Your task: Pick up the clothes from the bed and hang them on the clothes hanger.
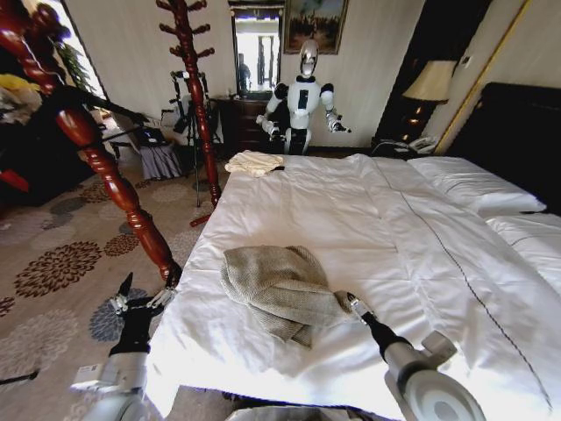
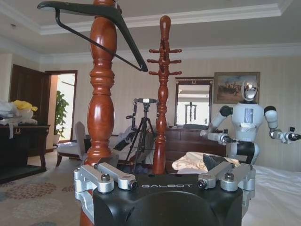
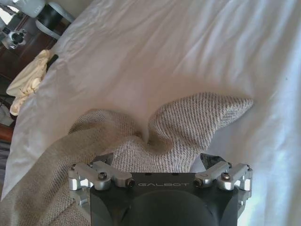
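Observation:
The clothes (image 1: 282,285), a grey-beige knit cardigan, lie crumpled on the near part of the bed (image 1: 351,210). My right gripper (image 1: 350,302) is at the cardigan's right edge. In the right wrist view it (image 3: 157,161) is open, its jaws straddling a raised fold of the clothes (image 3: 188,122). The left gripper (image 1: 145,295) hangs open off the bed's left side, by the foot of a reddish-brown coat stand (image 1: 105,167). The black clothes hanger (image 2: 101,21) hangs high on that stand (image 2: 101,103), above the open left gripper (image 2: 157,162); in the head view the hanger (image 1: 101,105) juts from the stand.
A cream-yellow folded cloth (image 1: 254,162) lies at the bed's far left corner. Another humanoid robot (image 1: 303,101) stands beyond the bed by a dresser. A second coat stand (image 1: 197,96) and a tripod (image 2: 143,127) stand left of the bed on patterned carpet (image 1: 61,263). Pillows (image 1: 473,186) lie right.

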Controlling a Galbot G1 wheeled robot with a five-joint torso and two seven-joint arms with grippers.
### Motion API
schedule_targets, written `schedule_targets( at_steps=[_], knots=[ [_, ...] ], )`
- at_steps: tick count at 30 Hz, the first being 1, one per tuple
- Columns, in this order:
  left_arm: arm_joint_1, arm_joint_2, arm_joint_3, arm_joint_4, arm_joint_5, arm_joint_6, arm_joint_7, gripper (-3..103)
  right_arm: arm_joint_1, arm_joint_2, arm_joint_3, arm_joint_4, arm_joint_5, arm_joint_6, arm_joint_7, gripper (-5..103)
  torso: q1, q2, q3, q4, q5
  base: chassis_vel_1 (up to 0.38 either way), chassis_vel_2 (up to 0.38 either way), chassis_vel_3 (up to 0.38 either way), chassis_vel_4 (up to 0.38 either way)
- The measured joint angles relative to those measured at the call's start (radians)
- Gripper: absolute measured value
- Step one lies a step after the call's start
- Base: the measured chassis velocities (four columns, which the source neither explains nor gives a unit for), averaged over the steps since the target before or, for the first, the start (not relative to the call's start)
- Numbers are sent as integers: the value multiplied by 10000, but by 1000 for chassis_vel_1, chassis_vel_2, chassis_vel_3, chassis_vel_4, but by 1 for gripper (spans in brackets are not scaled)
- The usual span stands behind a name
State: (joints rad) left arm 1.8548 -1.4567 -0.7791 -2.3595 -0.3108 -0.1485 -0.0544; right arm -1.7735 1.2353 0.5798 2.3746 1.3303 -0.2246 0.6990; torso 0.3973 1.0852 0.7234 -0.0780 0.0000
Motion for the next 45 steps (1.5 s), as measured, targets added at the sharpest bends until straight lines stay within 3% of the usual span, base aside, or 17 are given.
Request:
schedule_targets(
  at_steps=[4,9,12,17,19,22,23,25,26,28,29,36,38,39,41,45],
  knots=[
    [17,-19,-31,158,9,-5,-81,100,298,357,-481,-652,-262,5,-39,100,0,0,1,1,-2,0,0,0,0],
    [86,-70,-20,365,75,-106,-112,100,932,881,-905,-1496,-659,775,-1039,100,0,-1,0,1,-1,0,0,0,0],
    [98,-76,-17,432,104,-144,-117,100,1060,993,-968,-1687,-723,941,-1226,101,0,-1,0,2,-1,0,0,0,0],
    [149,-87,8,499,143,-192,-130,100,1122,1199,-1089,-2008,-1163,1235,-1307,80,0,-1,0,1,-1,0,0,0,0],
    [152,-87,11,499,148,-193,-130,100,1113,1209,-1099,-2033,-1218,1267,-1308,80,0,-1,0,1,0,0,0,0,0],
    [161,-85,26,475,175,-195,-131,100,1058,1264,-1148,-2103,-1433,1377,-1330,65,0,0,0,0,0,0,0,0,0],
    [161,-85,26,475,175,-195,-131,100,1058,1264,-1148,-2103,-1433,1377,-1330,65,0,0,0,0,0,0,0,0,0],
    [175,-97,47,473,219,-217,-133,100,1100,1316,-1160,-2175,-1567,1506,-1354,54,0,-1,0,0,0,0,0,0,0],
    [175,-97,47,473,219,-217,-133,100,1100,1316,-1160,-2175,-1567,1506,-1354,54,0,-1,0,0,0,0,0,0,0],
    [180,-99,52,473,234,-227,-135,100,1119,1324,-1159,-2187,-1688,1571,-1386,42,1,-1,0,1,0,0,0,0,0],
    [180,-99,52,473,234,-227,-135,100,1119,1324,-1159,-2187,-1688,1571,-1386,42,1,-1,0,1,0,0,0,0,0],
    [164,-92,45,516,204,-260,-150,100,1044,1257,-1083,-2328,-2027,2033,-1845,15,0,0,1,1,1,0,0,0,0],
    [169,-84,33,528,172,-262,-152,100,1138,1241,-882,-2100,-1837,2482,-2190,4,0,0,0,-1,2,0,0,0,0],
    [169,-84,33,528,172,-262,-152,100,1138,1241,-882,-2100,-1837,2482,-2190,4,0,0,0,-1,2,0,0,0,0],
    [131,-54,-28,740,218,-321,-145,100,1579,1177,-420,-1685,-967,3179,-2539,1,0,0,0,2,2,0,0,0,0],
    [134,-38,-62,1302,238,-467,-143,100,2437,905,479,-1302,242,3899,-2416,0,1,-1,1,4,-2,0,0,0,0]
  ],
)
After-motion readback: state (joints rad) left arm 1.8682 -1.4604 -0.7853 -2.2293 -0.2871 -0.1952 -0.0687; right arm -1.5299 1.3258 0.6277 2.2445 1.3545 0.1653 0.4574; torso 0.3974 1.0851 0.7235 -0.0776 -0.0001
